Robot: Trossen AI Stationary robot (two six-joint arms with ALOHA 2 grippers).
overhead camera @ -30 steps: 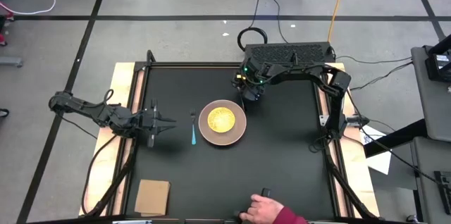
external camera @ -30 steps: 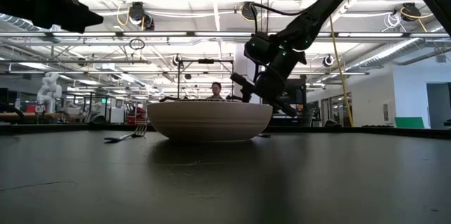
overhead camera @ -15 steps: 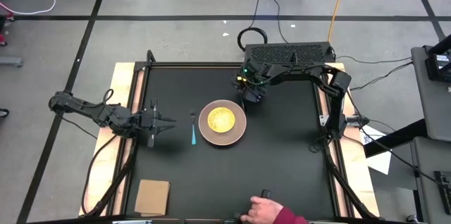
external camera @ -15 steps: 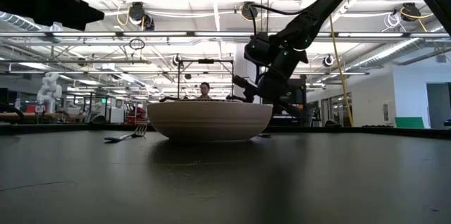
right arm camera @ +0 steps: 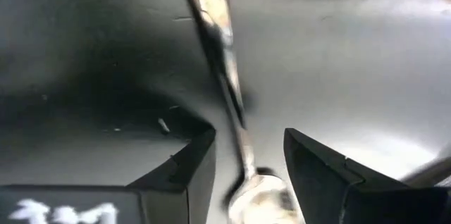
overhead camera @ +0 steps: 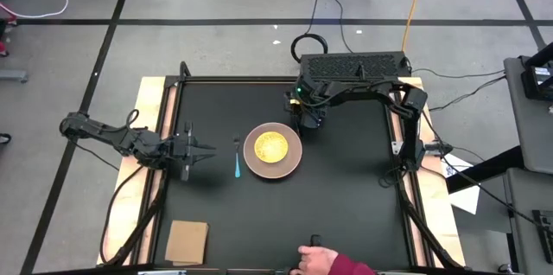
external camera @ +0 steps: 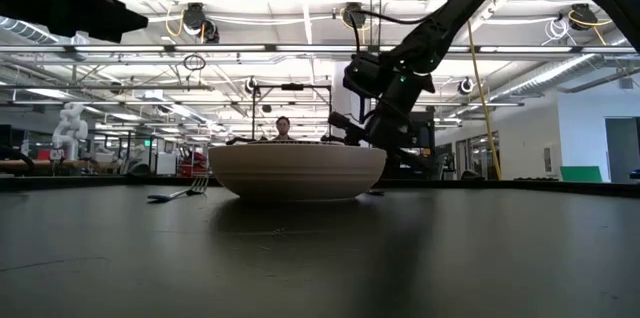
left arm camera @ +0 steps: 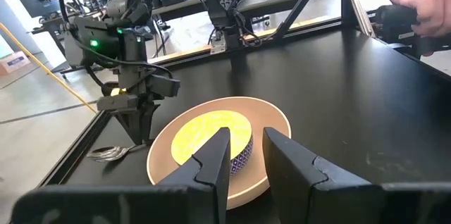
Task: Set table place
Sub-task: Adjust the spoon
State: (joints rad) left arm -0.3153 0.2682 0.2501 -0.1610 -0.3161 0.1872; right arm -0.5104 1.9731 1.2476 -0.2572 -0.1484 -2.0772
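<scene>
On the black table (overhead camera: 346, 206) lies the pinkish-tan plate (overhead camera: 292, 164) with the yellow dish (overhead camera: 270, 146) on it. The light-blue utensil (overhead camera: 238, 163) lies flat just left of the plate. The silver spoon (left arm camera: 111, 153) lies flat on the table beyond the plate's far right rim. My right gripper (right arm camera: 246, 136) slants down over the spoon, open, one finger on either side of the spoon's handle (right arm camera: 218, 48), apart from it. My left gripper (left arm camera: 246, 153) hovers left of the utensil, level, its fingers a little apart with nothing between them.
A tan cardboard square (overhead camera: 187, 240) lies at the near left corner. A person's hand (overhead camera: 315, 260) holds a dark object at the near edge. Pale wooden strips (overhead camera: 151, 137) run along the left and right edges. The right arm's base (overhead camera: 354, 67) sits at the right edge.
My right gripper has rolled a little about the line it points along while staying over the spoon, still open. The person's hand at the near edge has shifted slightly toward the left.
</scene>
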